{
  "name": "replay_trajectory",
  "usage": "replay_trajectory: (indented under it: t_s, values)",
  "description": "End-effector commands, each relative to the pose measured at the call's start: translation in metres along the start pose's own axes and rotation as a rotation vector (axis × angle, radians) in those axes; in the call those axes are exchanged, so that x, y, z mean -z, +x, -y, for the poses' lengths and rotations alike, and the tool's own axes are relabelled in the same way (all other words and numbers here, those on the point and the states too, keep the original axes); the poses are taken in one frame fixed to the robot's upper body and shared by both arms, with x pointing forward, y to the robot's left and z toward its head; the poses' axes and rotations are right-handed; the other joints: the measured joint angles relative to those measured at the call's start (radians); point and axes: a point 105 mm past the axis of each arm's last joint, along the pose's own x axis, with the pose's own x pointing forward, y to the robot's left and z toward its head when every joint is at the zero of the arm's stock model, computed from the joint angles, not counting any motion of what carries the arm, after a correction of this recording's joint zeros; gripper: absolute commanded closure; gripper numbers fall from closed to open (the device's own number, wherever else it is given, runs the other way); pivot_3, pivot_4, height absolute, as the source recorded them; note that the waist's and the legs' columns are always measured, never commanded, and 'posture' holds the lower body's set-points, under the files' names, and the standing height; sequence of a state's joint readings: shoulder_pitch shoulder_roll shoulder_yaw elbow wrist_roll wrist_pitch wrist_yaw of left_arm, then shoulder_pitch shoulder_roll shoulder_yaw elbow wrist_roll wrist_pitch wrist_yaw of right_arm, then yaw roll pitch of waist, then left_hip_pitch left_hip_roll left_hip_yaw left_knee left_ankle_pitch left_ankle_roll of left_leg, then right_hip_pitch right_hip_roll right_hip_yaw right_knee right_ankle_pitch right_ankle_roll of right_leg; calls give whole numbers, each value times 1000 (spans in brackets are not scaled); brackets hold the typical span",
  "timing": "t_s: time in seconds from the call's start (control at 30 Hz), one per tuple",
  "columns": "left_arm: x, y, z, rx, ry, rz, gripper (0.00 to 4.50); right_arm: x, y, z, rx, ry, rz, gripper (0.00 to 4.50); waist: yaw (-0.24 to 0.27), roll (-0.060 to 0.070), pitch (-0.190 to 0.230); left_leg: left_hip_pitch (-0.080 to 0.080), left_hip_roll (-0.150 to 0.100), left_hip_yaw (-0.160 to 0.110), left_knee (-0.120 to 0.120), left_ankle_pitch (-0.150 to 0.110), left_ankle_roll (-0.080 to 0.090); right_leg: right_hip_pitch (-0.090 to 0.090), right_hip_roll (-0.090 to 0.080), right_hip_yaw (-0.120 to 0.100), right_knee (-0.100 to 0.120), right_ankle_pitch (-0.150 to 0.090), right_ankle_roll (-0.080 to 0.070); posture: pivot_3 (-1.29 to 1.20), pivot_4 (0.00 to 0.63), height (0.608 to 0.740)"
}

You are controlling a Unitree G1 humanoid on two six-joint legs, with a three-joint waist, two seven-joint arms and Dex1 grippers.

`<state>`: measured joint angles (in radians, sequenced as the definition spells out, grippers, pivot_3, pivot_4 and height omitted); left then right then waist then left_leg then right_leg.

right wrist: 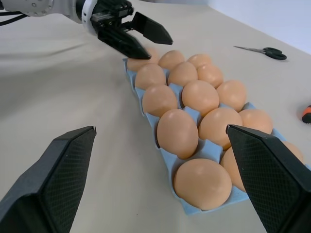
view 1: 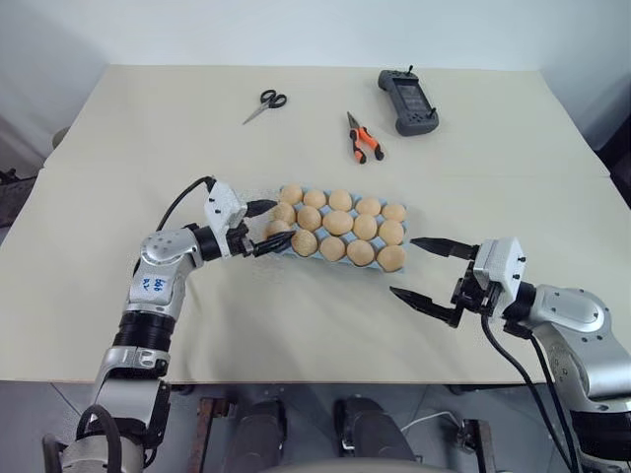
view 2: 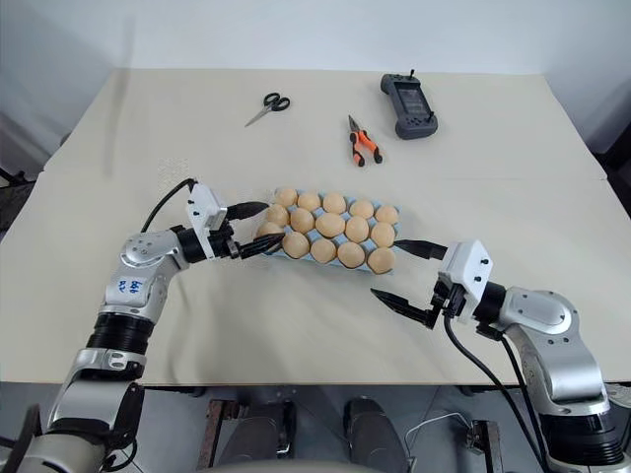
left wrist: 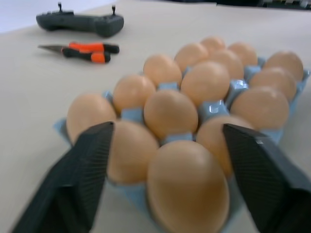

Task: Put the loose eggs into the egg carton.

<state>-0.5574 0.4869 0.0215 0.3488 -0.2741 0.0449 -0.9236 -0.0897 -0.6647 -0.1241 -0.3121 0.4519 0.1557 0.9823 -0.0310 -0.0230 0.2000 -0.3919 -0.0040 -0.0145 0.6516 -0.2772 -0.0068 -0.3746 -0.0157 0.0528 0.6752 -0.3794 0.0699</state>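
Eggs (view 1: 338,223), fifteen, filling every cup of one blue egg carton (right wrist: 171,163) mid-table; my left gripper (view 1: 264,228) spread at its end, right gripper (view 1: 430,271) spread, both empty.

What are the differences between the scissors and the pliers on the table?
The scissors have black handles, while the pliers have orange and black handles. The scissors lie on the robot's left side of the far table; the pliers lie further right, near the grey handheld controller. The scissors look thinner than the pliers. Both lie flat beyond the egg carton, and no gripper touches them.
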Motion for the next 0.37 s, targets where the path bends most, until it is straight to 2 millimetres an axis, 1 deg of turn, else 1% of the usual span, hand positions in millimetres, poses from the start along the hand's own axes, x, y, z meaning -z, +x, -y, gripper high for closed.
replay_trajectory:
  t_s: [0.03, 0.13, 0.23, 0.33, 0.37]
  values:
    - [-18, -25, -3, -5, 56, 21, 686, -6, -1, -1, 7, -14, 25, 0, 2, 0, 0, 0, 0, 0, 0, 0, 0, 0, 0, 0, 0, 0, 0, 0, 150, 740]
    - [-16, -52, -2, -8, 69, -20, 686, -3, -3, 1, 10, -7, 19, 0, 2, 0, 0, 0, 0, 0, -1, 0, 0, 0, 0, 0, 0, 0, 0, 0, 150, 740]
    - [-9, -79, -5, -50, 76, -73, 686, 1, -3, 3, 11, -3, 15, 0, 2, 0, 0, 0, 0, 0, -1, 0, 0, 0, -1, 0, -1, 0, 0, 0, 150, 740]
    - [-1, -99, -4, -97, 84, -115, 686, 5, -2, 6, 18, 0, 17, 0, 2, 0, 0, 1, 0, 0, -2, 0, 0, 1, -2, 0, -2, 0, 0, 0, 150, 740]
    - [2, -102, -3, -104, 90, -132, 686, 6, -2, 7, 20, 1, 18, 0, 2, 0, 0, 1, 0, 0, -2, 0, 1, 1, -2, 0, -2, 0, 0, 0, 150, 740]
